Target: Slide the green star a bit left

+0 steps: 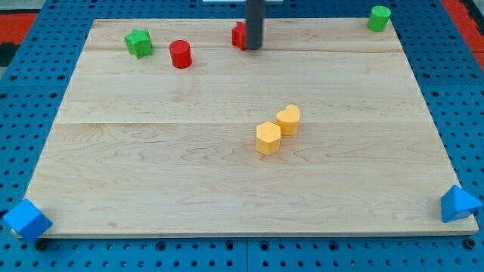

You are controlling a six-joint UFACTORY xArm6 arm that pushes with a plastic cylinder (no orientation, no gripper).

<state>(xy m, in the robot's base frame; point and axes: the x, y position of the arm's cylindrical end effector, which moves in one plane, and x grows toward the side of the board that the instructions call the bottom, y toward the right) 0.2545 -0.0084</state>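
only a short stretch of my rod point(255, 23) shows: a straight, plain cylinder, dark grey to near black, with a smooth matte surface and a faint lighter sheen along one side. my tip point(254, 47) ends blunt and flat, unmarked.

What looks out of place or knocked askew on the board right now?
Both blue blocks overhang the board's bottom corners, and the green cylinder overhangs its top right corner. My tip hides part of a red block. The green star looks normal.
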